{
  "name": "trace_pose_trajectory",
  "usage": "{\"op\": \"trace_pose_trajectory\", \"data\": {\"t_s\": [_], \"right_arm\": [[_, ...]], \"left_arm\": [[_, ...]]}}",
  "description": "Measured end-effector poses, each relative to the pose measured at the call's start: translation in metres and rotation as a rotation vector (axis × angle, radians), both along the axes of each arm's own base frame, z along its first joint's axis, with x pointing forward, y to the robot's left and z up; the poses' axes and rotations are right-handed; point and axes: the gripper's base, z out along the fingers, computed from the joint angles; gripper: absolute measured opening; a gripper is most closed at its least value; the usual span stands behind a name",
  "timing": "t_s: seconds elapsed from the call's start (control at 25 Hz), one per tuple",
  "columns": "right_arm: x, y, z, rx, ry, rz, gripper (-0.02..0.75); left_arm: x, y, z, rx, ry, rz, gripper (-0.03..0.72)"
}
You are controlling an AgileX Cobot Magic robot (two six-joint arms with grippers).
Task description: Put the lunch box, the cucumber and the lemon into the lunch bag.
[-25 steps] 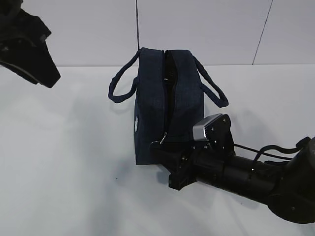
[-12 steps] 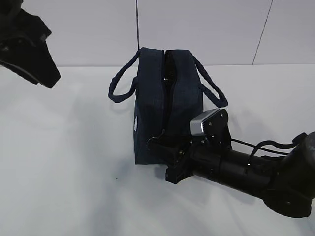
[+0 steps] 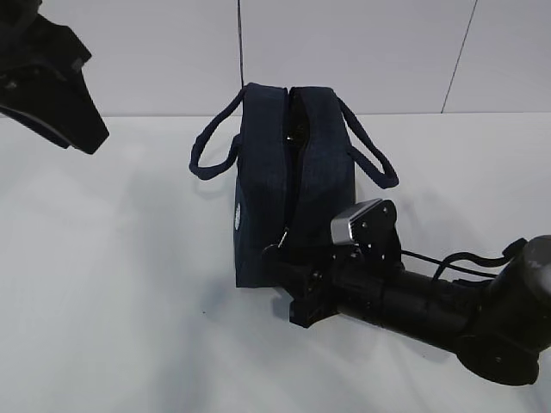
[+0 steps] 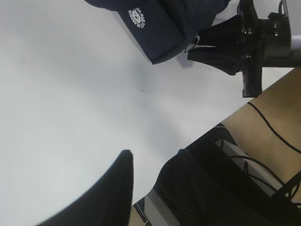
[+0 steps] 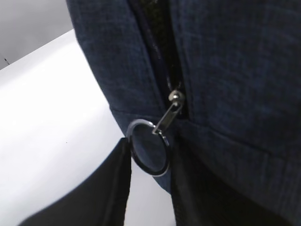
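Note:
The dark navy lunch bag (image 3: 263,198) stands on the white table with its zipper open along the top and its two loop handles hanging out to the sides. It also shows in the left wrist view (image 4: 160,23) and fills the right wrist view (image 5: 225,70). My right gripper (image 5: 150,143) is at the bag's near lower end, its fingertips touching both sides of the round metal ring pull (image 5: 149,148). My left gripper (image 4: 153,153) is open and empty, high above the table. The lunch box, cucumber and lemon are out of view.
The left arm (image 3: 52,86) hangs at the upper left, well away from the bag. The right arm (image 3: 430,305) lies low across the table's right front. In the left wrist view a wooden surface (image 4: 277,108) with cables borders the table edge.
My right gripper shifted slightly left and up with the ring pull, then came back a little; the bag shifted slightly with it. The left arm has not moved.

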Motion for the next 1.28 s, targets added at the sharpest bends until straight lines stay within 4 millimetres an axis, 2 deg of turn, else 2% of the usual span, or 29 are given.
{"op": "trace_pose_trajectory", "data": {"t_s": [0.36, 0.92, 1.28], "right_arm": [[0.009, 0.004, 0.005, 0.014, -0.032, 0.0, 0.23], [0.009, 0.005, 0.005, 0.014, -0.036, 0.001, 0.23], [0.008, 0.004, -0.006, -0.001, -0.007, 0.001, 0.231]], "left_arm": [[0.0, 0.0, 0.0, -0.001, 0.001, 0.0, 0.219], [0.0, 0.0, 0.0, -0.001, 0.001, 0.0, 0.219], [0.0, -0.001, 0.0, -0.01, 0.006, -0.001, 0.219]]}}
